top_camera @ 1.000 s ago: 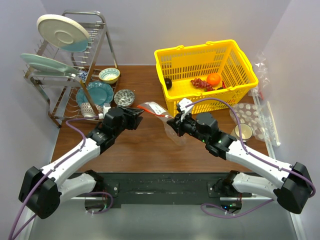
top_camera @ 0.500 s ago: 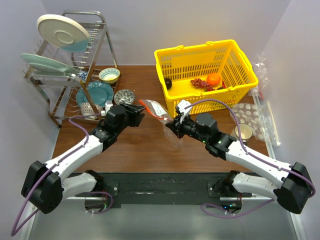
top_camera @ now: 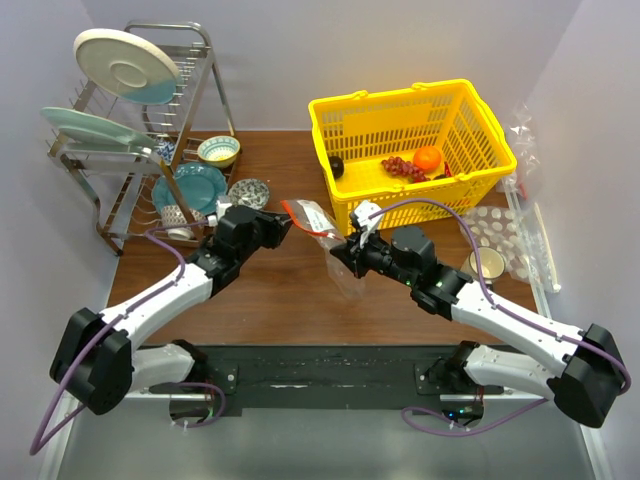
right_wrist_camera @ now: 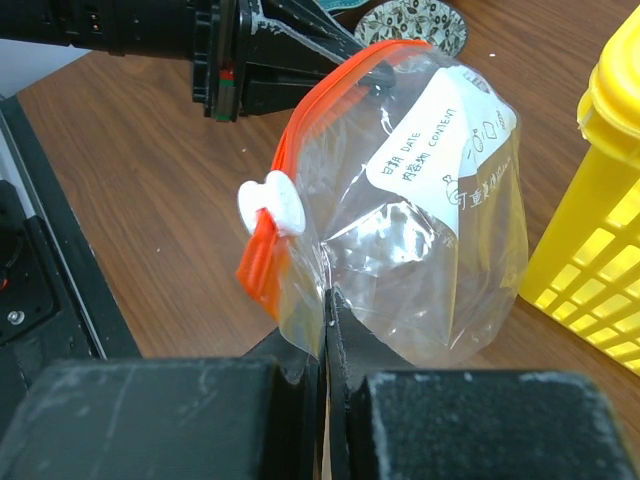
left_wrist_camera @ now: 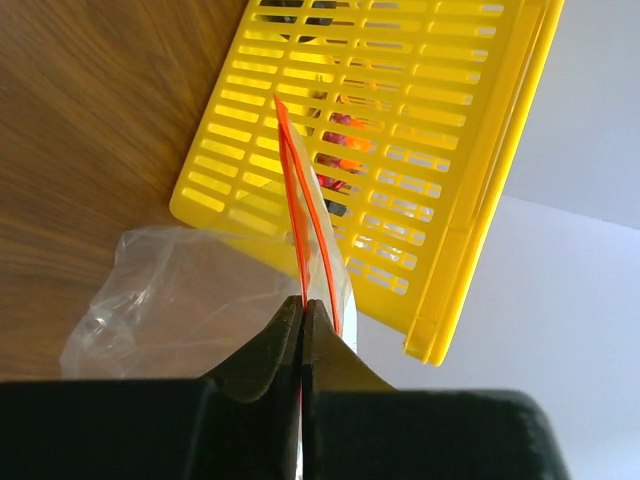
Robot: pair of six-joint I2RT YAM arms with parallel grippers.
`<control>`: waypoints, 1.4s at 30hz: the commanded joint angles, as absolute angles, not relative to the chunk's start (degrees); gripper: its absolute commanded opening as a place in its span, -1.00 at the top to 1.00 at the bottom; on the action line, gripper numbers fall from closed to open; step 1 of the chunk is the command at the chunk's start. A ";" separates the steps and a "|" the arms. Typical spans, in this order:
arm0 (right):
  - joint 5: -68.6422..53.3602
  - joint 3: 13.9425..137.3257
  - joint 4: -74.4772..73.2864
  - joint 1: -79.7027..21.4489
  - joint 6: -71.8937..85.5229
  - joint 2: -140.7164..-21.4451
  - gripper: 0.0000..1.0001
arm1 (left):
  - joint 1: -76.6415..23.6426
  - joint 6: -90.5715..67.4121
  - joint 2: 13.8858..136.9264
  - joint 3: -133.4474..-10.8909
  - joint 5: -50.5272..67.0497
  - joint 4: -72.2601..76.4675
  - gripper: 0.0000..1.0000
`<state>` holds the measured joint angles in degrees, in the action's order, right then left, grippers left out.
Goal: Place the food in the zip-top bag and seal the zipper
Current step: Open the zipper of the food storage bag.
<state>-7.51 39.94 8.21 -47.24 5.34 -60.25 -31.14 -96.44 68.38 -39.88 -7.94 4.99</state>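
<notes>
While left gripper (left_wrist_camera: 302, 304) and right gripper (right_wrist_camera: 326, 300) pinch the zip-top bag (right_wrist_camera: 430, 250), the food (top_camera: 428, 158) lies beyond, nearer the right arm.

A robot test cell dressed up as a kitchen corner, not a lived-in home. Plain pale walls (top_camera: 300, 60) box in a small wooden worktop (top_camera: 290, 295) on three sides. Two white arms (top_camera: 165, 300) are bolted to a black base plate (top_camera: 330, 378) at its near edge. The kitchen look comes from props: a wire dish rack (top_camera: 218, 95) holding plates (top_camera: 128, 66), patterned bowls (top_camera: 218, 150) beside it, and a yellow shopping basket (top_camera: 400, 115) with toy fruit (top_camera: 427, 158) inside. It is a staged, lab-style set.
</notes>
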 commanded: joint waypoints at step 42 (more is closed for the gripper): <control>0.94 41.75 20.21 -47.90 50.26 -71.56 0.03 | -39.72 -9.49 69.26 -64.18 -4.14 -25.76 1.00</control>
